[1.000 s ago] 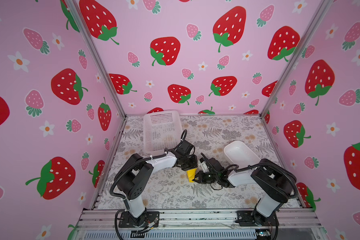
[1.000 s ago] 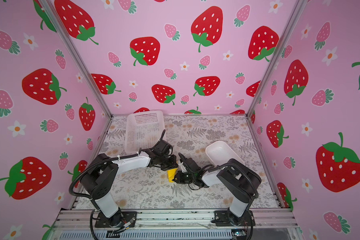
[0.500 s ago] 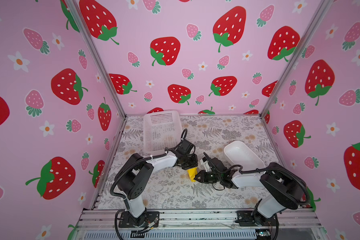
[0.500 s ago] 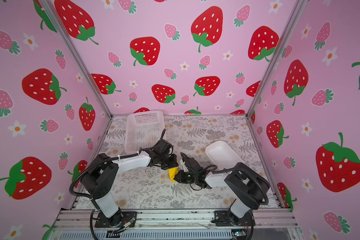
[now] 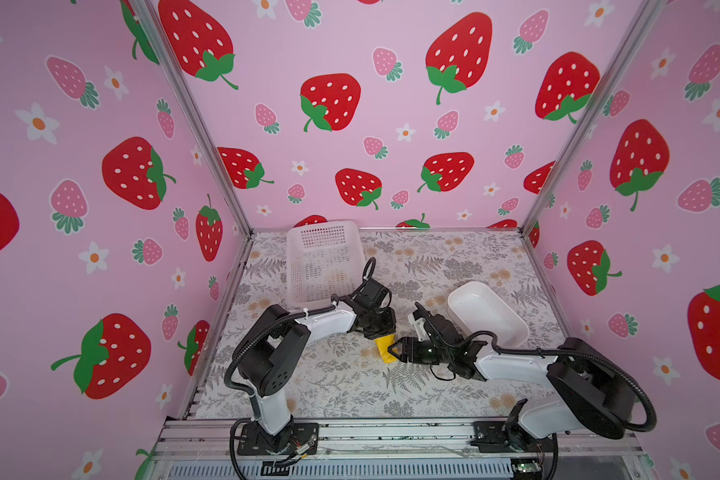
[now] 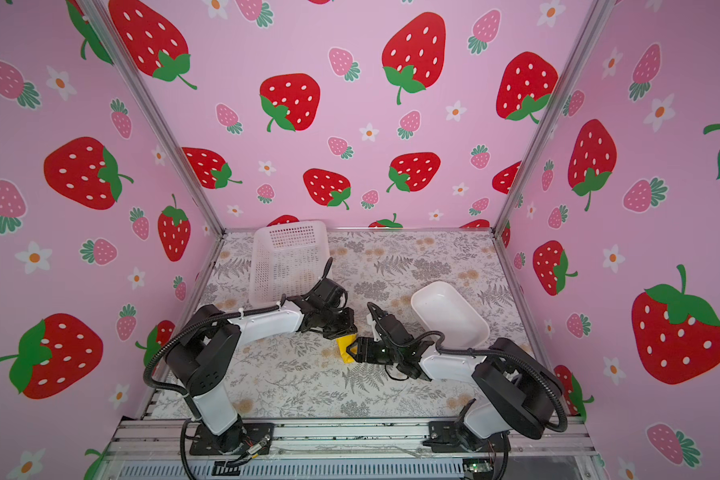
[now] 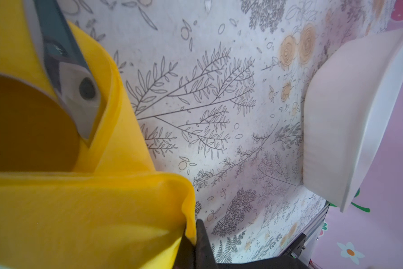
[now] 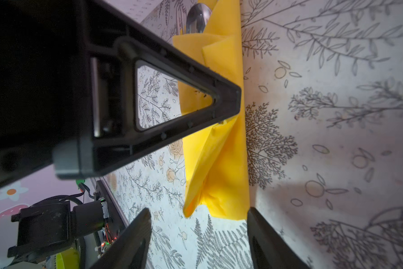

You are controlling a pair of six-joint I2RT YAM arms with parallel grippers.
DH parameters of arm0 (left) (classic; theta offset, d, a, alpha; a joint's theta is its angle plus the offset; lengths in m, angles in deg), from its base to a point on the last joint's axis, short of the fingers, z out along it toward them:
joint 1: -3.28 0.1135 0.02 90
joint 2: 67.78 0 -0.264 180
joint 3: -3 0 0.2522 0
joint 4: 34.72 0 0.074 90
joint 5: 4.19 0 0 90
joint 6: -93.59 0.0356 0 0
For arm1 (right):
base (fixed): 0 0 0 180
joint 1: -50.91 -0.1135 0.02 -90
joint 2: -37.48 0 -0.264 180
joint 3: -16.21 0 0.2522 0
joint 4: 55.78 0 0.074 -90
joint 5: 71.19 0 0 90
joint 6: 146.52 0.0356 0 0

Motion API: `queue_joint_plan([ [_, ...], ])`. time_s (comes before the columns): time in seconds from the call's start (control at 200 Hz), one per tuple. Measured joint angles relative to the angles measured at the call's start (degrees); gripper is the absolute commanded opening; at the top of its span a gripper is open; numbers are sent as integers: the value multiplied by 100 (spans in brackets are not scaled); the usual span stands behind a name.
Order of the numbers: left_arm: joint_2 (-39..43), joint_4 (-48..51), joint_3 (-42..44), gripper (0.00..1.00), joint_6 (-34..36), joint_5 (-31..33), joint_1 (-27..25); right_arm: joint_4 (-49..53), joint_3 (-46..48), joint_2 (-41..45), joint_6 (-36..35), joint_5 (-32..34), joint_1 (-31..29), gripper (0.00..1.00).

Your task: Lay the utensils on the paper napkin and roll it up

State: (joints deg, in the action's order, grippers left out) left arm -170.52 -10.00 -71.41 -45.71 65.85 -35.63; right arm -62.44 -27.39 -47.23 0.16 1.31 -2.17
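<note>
As wrist views show, left gripper (image 7: 194, 242): clenched on napkin (image 7: 79, 209) edge.
right gripper (image 8: 195, 221): unclenched, jaws astride the roll's end.
napkin: rolled, lying on table (image 5: 329, 374), mid-front.
utensils (image 8: 197, 16): inside roll; spoon bowl protrudes.
tray (image 5: 487, 311): near, rightward.

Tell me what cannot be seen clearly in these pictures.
- The utensils: the paper napkin wraps them; the wrist views show only a spoon bowl and a grey metal piece.
</note>
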Motion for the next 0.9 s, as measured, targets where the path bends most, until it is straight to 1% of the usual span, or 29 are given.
queue_joint_plan([
  [0.185, 0, 4, -28, 0, 0, -4, 0, 39, -356, -612, -129, 15, 0, 69],
  [0.345, 0, 4, -37, 0, 2, -2, 0, 166, -549, -732, -280, 127, 0, 69],
  [0.53, 0, 17, -48, 0, 2, -7, 0, 138, -601, -863, -426, 120, -2, 53],
  [0.55, 0, 20, -52, 0, 4, -7, 0, 111, -597, -879, -417, 109, -2, 52],
  [0.56, 0, 22, -55, 0, 2, -9, 0, 101, -592, -883, -424, 101, -2, 49],
  [0.575, 0, 26, -61, 0, 2, -9, 0, 87, -586, -894, -396, 98, 0, 47],
  [0.68, 0, 39, -92, 0, 4, -13, 0, -133, -428, -911, -297, 4, 0, 38],
  [0.895, -20, 44, -114, 0, 2, -28, 0, -887, 28, -907, 61, -144, 0, 31],
])
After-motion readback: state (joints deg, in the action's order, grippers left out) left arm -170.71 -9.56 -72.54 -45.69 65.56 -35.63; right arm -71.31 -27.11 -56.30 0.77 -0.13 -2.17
